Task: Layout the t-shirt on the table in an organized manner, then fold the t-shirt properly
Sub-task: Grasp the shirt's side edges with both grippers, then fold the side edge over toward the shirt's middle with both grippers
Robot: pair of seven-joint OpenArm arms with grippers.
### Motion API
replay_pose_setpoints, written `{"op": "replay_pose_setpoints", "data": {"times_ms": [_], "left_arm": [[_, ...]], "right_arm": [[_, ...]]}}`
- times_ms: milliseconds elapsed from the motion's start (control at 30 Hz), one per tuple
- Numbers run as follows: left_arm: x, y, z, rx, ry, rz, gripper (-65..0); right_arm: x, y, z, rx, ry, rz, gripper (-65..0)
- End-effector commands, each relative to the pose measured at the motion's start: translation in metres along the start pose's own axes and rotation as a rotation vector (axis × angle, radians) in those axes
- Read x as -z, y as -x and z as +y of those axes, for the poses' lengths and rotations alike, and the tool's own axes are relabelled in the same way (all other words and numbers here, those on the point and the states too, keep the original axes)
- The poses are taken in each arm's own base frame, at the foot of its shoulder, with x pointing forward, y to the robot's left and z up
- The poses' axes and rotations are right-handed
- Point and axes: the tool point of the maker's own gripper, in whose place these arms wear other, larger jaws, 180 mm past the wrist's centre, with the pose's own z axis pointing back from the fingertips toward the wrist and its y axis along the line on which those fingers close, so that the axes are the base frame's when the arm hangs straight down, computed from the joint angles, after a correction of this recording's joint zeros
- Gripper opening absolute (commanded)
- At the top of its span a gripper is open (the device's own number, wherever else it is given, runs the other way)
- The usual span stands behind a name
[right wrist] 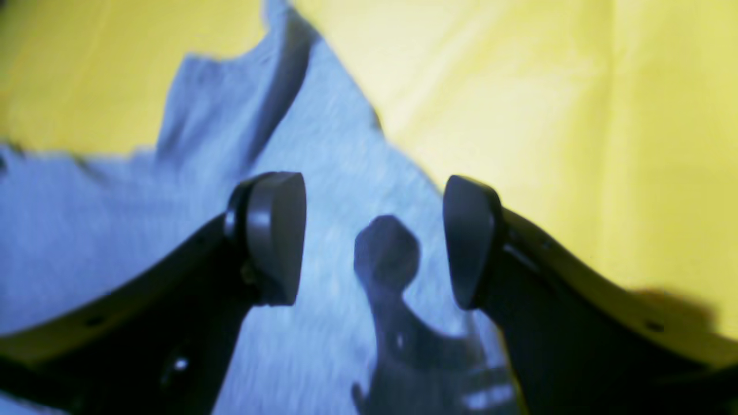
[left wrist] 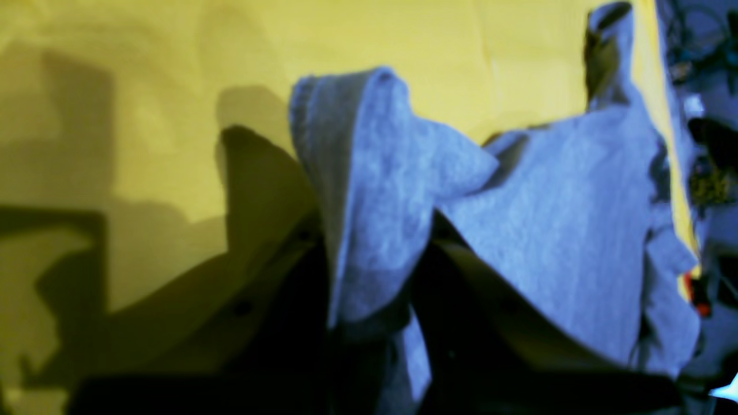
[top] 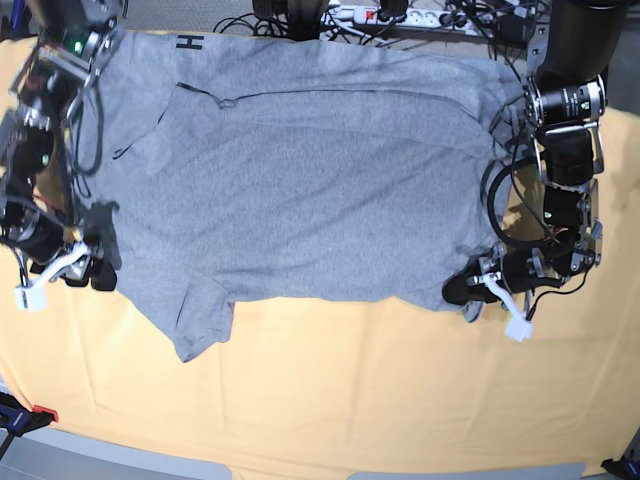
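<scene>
Left gripper (top: 462,294) pinches t-shirt (top: 300,190) hem

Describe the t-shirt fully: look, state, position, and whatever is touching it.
The t-shirt is heather-grey, soft knit cotton by its look, with short sleeves. It lies spread mostly flat across the far half of the orange-yellow table, wrinkled, one sleeve pointing toward the near edge. Black lettering peeks out at its far edge. The left hand is shut on a bunched fold at one near corner, lifting it slightly. The right hand hangs open over the cloth at the opposite end, gripping nothing.
</scene>
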Motion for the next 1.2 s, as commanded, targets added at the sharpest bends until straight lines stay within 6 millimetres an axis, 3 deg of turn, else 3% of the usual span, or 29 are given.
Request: {"op": "replay_pose_setpoints", "data": {"times_ms": [0,133,300,633,700,833,867,967,1167], "left_arm": [[-0.007,-0.026,-0.005,0.033,0.01,-0.056,-65.0],[-0.007,-0.026,-0.005,0.033,0.009,-0.055,-65.0],[-0.007,-0.027,-0.006,0.029,0.016,-0.062,-65.0],[-0.007,-0.028,-0.007,0.026,0.022,-0.069,-65.0],[-0.007,-0.029,-0.007,0.027,0.022,-0.07,-65.0],[-0.008,-0.034,-0.01,0.027,0.033,-0.086,-65.0],[-0.008,-0.036,-0.011,0.03,0.034,-0.088,-65.0],[-0.009,-0.047,-0.013,0.047,0.032,-0.099,-65.0],[-0.014,-0.082,-0.023,0.095,0.034,-0.16,-65.0]], "right_arm": [[-0.002,-0.027,-0.005,-0.001,-0.008,-0.06,-25.8],[0.018,-0.019,-0.016,0.097,-0.043,-0.014,-25.8],[0.032,0.009,-0.022,0.177,-0.052,0.064,-25.9],[0.046,0.029,0.009,0.131,-0.142,0.183,-26.2],[0.05,0.03,0.014,0.104,-0.149,0.198,-31.4],[0.053,0.018,0.011,0.07,-0.127,0.153,-62.5],[0.053,0.015,0.006,0.052,-0.106,0.143,-65.0],[0.055,-0.003,-0.003,-0.009,-0.051,0.102,-65.0],[0.057,-0.039,-0.002,-0.076,-0.023,0.072,-65.0]]}}
